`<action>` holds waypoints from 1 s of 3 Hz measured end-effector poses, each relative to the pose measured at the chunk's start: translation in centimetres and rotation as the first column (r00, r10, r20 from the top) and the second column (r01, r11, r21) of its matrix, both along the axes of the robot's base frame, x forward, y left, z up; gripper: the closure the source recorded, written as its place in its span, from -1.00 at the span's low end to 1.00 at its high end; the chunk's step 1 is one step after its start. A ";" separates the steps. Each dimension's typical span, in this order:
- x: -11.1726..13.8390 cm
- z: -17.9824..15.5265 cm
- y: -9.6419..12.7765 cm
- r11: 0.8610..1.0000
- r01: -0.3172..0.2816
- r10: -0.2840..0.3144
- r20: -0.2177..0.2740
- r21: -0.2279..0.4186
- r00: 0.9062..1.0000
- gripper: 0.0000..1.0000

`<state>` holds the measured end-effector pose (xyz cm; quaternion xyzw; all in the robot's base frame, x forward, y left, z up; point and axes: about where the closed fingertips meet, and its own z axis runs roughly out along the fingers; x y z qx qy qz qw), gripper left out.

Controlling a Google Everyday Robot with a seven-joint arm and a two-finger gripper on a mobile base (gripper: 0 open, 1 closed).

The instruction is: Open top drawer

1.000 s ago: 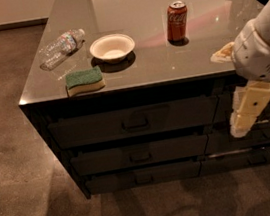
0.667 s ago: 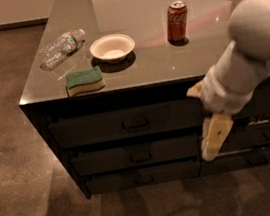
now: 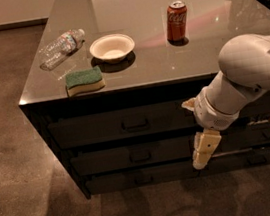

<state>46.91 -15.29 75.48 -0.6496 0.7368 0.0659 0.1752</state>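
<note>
The pincer (image 3: 206, 150) is fully open, hanging tip-down before the shallower drawer fronts (image 3: 107, 160). Up and left of it, the top drawer (image 3: 90, 129), shut flush under the desk (image 3: 168, 62) edge, loop handle (image 3: 135, 125) apart from the pincer. Above on the desk: green sponge (image 3: 84, 80), white bowl (image 3: 112, 47), red can (image 3: 176, 21), toppled bottle (image 3: 60, 42).

You have open floor (image 3: 27, 161) in front of the top drawer (image 3: 90, 129), and its handle (image 3: 135, 125) stands clear. Your gripper (image 3: 203, 156) hangs low to the handle's right, before the lower drawers (image 3: 107, 160). The sponge (image 3: 84, 80) sits above, near the countertop (image 3: 207, 51) edge.
</note>
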 end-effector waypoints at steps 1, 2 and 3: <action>0.0 0.0 0.0 1.000 -0.001 0.001 -0.001 0.000 1.000 -1.00; 1.6 -0.4 0.4 0.998 0.064 -0.065 0.038 0.023 0.997 -1.00; 5.2 -1.6 1.1 0.980 0.190 -0.196 0.114 0.065 0.974 -1.00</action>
